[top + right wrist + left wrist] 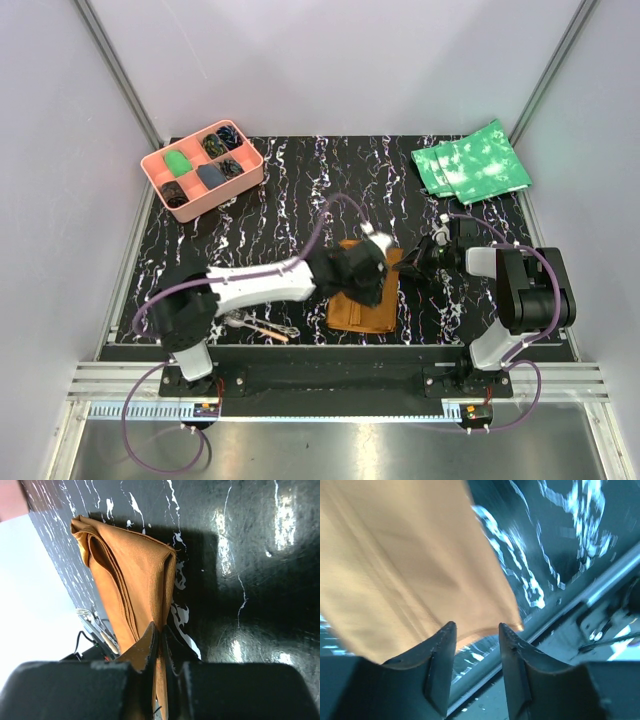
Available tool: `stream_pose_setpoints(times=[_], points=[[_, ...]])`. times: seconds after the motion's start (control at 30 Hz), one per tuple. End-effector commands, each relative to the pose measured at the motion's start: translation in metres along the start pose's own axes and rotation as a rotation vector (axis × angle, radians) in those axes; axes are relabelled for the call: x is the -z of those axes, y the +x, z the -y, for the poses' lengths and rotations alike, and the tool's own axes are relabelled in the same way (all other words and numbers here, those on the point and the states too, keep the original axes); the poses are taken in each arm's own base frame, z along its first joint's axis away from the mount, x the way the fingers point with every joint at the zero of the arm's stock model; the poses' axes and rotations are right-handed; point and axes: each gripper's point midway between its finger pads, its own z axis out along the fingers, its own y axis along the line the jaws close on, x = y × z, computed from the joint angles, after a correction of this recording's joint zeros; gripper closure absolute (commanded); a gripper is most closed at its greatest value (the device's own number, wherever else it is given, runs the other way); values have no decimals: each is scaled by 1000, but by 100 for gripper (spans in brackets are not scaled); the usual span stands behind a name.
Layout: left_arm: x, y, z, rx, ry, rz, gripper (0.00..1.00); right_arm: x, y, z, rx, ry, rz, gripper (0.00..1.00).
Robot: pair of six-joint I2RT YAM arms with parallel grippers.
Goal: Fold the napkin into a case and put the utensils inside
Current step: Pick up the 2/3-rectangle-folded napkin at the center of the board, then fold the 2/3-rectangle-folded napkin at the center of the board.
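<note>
Top view: plain rust-brown cloth napkin (358, 312) lies folded into a multi-layer oblong at centre-front of the black white-veined marble-pattern table (300, 190). The left arm reaches across it, and the left gripper (375, 268) is over the napkin's middle. The right gripper (412, 262) is at the napkin's right edge, touching it. I can't read either jaw state from this angle. The utensils (262, 326), a small silver fork and a slim silver piece with an orange-tan end, lie together on the table left of the napkin, apart from it and just beside the left arm. A pink plastic compartment tray (158, 170) sits far left and the green white-mottled cloths (470, 160) far right, both well away.

Left wrist: the left gripper (477, 626) jaws are apart with nothing clamped. The napkin (410, 565) fills the upper left, its lower edge just past the fingertips (440, 670). Table (555, 540) and a metal rail (600, 590) show beyond.

Right wrist: the right gripper (159, 632) is pinched tight on the napkin (135, 575), with cloth squeezed between the jaws. The held edge is raised and the stacked layers fan out from the pinch, gaping at the far end. The rest runs away across the table (250, 580). The fork tines of the utensils (86, 614) show at left, past the cloth and not touching it.
</note>
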Motion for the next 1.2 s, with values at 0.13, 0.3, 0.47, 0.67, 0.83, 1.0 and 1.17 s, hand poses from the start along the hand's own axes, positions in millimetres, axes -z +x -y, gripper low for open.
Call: stream_pose_setpoints(times=[0.13,0.3,0.47,0.67,0.83,1.0,1.17], points=[[11,-104,-78,254,37,206,83,3,-14,-11,69,3,36,95],[-30,-105,-112,289,-35,176,92,6,-14,-12,50,22,29,97],[-60,-94,-118,320,-42,137,93,8,-13,-18,54,27,31,100],[-79,-80,-119,345,-27,105,93,7,-11,-32,66,23,25,100],[-83,-71,-120,360,-20,96,94,3,-6,-56,93,18,26,100],[-85,-66,-118,367,-4,92,94,-5,-5,-75,114,30,16,100],[-87,-66,-114,367,16,95,94,-28,7,-84,125,60,-25,100]])
